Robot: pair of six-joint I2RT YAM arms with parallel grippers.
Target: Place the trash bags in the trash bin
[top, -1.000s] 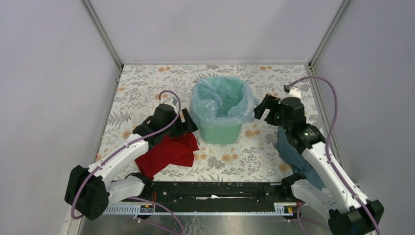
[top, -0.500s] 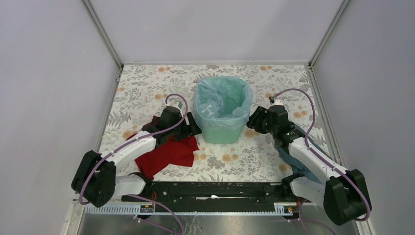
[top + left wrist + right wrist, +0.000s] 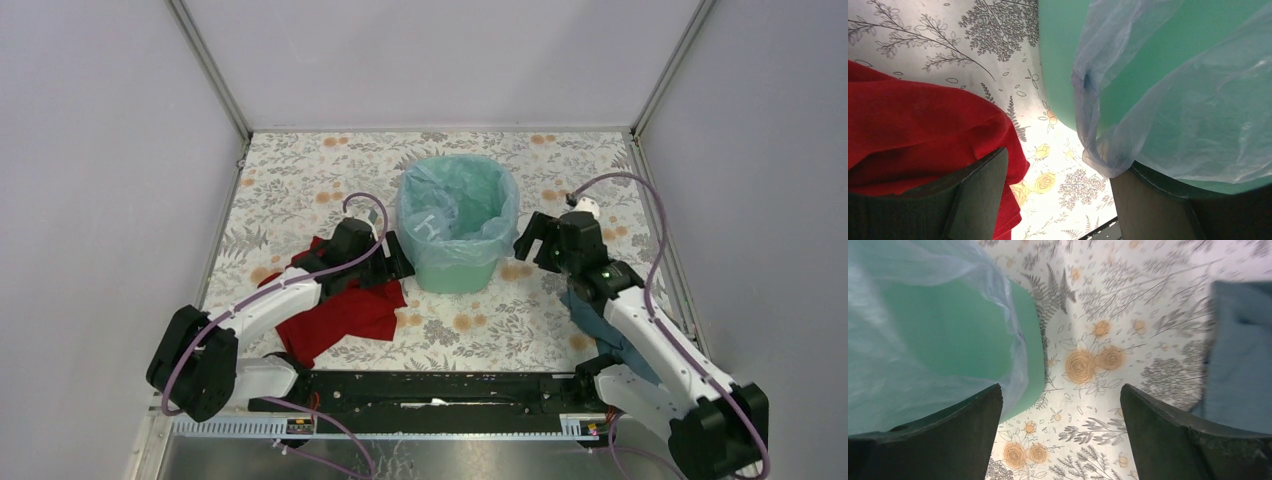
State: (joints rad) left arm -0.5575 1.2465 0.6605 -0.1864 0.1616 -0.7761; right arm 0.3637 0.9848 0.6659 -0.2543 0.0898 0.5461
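The mint-green trash bin [image 3: 455, 268] stands upright mid-table, lined with a thin translucent bluish trash bag [image 3: 455, 205] folded over its rim. My left gripper [image 3: 392, 258] is open and empty, low beside the bin's left wall. In the left wrist view the bag's hanging edge [image 3: 1108, 150] drapes over the bin wall [image 3: 1058, 60], just above my right-hand finger [image 3: 1153, 210]. My right gripper [image 3: 532, 240] is open and empty, close to the bin's right side. In the right wrist view the bin [image 3: 958, 340] and the bag [image 3: 908, 285] fill the left.
A red cloth [image 3: 345, 308] lies on the flowered tablecloth under my left arm, and shows in the left wrist view [image 3: 913, 130]. A grey-blue cloth [image 3: 598, 318] lies under my right arm, also in the right wrist view [image 3: 1243, 350]. Metal posts and grey walls enclose the table.
My left gripper moved in and down toward the bin's left wall. My right gripper swung toward the bin, then drew back slightly to the right. The bin and bag shifted a little.
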